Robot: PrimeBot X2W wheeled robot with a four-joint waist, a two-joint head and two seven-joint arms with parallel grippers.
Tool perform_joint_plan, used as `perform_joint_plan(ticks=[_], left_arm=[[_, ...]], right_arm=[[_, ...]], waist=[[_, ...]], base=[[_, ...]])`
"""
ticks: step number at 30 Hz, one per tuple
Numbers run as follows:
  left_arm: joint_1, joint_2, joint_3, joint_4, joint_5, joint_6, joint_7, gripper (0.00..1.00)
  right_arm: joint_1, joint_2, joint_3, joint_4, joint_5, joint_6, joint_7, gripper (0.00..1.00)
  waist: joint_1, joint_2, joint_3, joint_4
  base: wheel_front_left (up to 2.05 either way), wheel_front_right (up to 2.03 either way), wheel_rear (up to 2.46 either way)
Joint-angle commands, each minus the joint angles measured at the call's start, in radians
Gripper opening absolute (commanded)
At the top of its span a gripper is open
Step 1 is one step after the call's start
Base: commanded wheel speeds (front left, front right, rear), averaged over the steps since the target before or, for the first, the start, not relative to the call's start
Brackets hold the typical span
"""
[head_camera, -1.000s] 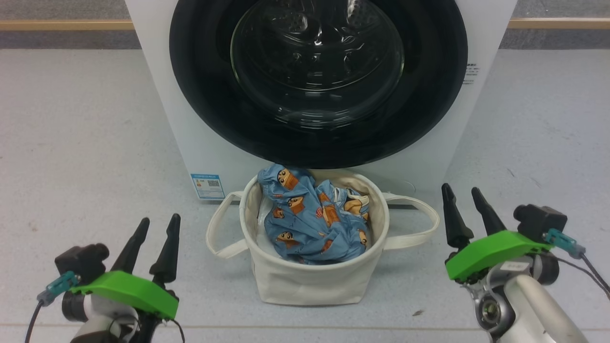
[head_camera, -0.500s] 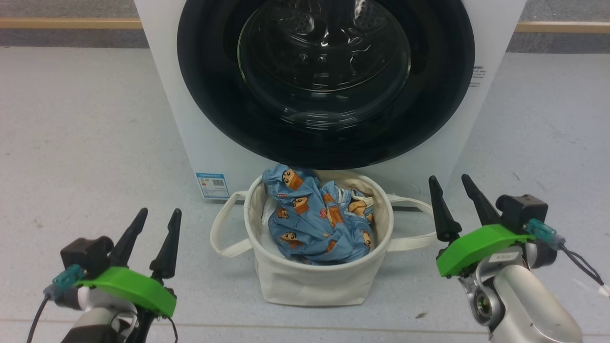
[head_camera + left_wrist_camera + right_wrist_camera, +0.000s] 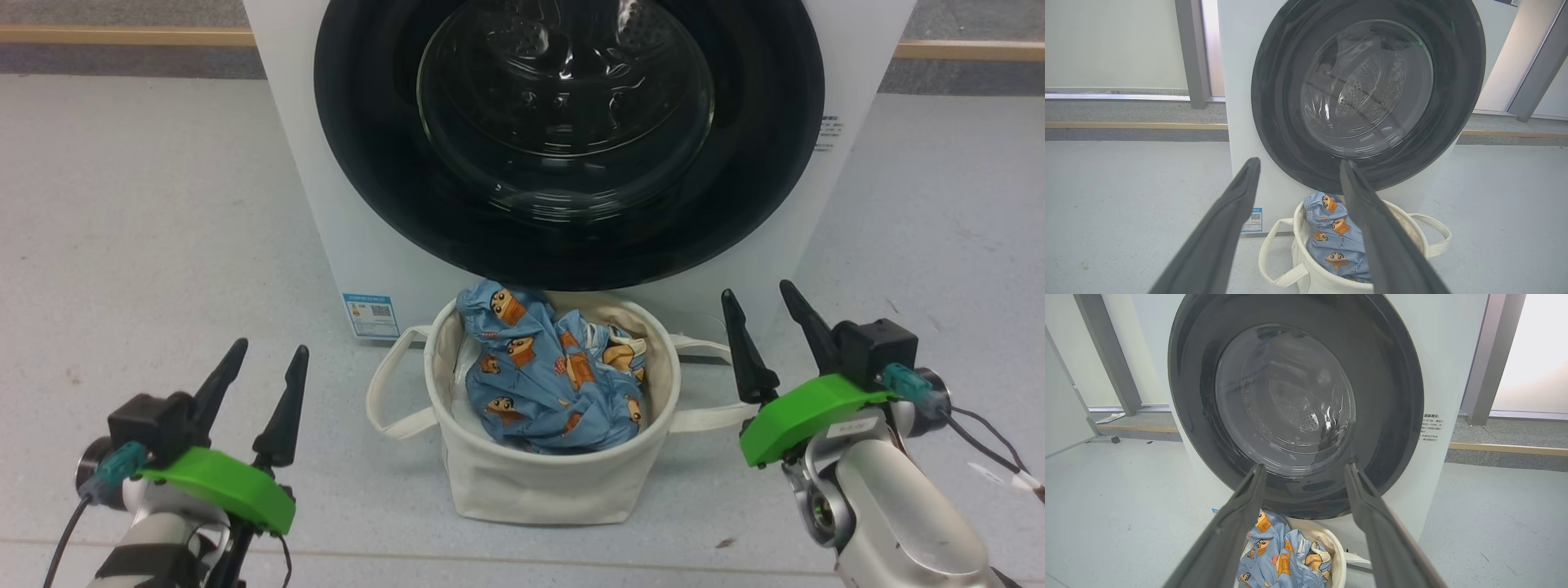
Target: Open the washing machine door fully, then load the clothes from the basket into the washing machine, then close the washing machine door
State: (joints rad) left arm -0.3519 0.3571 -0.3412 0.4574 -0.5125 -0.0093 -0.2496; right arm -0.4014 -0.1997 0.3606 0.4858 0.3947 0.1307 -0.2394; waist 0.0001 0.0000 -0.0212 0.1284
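Observation:
The washing machine [image 3: 326,204] stands straight ahead, white, with its door [image 3: 367,163] shut; the black rim and glass bowl face me. On the floor right before it sits the cream basket [image 3: 531,490], holding the blue cartoon-print clothes [image 3: 547,384]. My left gripper [image 3: 271,347] hovers open at the lower left, apart from the basket. My right gripper [image 3: 755,288] is open beside the basket's right strap, near the machine's lower right corner. The left wrist view looks between the open left gripper [image 3: 1299,161] at the door [image 3: 1278,102] and clothes [image 3: 1335,241]. The right gripper [image 3: 1305,464] frames the door [image 3: 1392,396].
A small blue label [image 3: 371,315] marks the machine's lower left front. Grey floor [image 3: 147,245] spreads to both sides, ending at a wooden strip [image 3: 122,36] along the back. A white panel on a castor [image 3: 1069,428] stands far left in the right wrist view.
The head camera has shifted, sliding the scene rightward. My right gripper has moved up and inward toward the machine's lower right. The left gripper has risen slightly. Both stay open.

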Motion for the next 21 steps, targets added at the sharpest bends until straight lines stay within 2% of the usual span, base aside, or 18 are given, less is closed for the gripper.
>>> perform_joint_plan(ticks=[1,21], left_arm=[[-0.058,0.040,0.041,-0.020,-0.001,0.002,-0.012,1.00],[-0.050,0.040,0.056,-0.024,0.001,0.002,-0.012,1.00]], right_arm=[[-0.030,-0.007,0.012,-0.023,-0.001,0.000,-0.013,1.00],[0.024,-0.001,-0.016,-0.026,0.016,0.000,-0.019,1.00]], waist=[[0.0000,0.0000,-0.001,0.001],[0.0000,0.0000,-0.010,-0.001]], base=[[0.00,0.00,0.00],[0.00,0.00,0.00]])
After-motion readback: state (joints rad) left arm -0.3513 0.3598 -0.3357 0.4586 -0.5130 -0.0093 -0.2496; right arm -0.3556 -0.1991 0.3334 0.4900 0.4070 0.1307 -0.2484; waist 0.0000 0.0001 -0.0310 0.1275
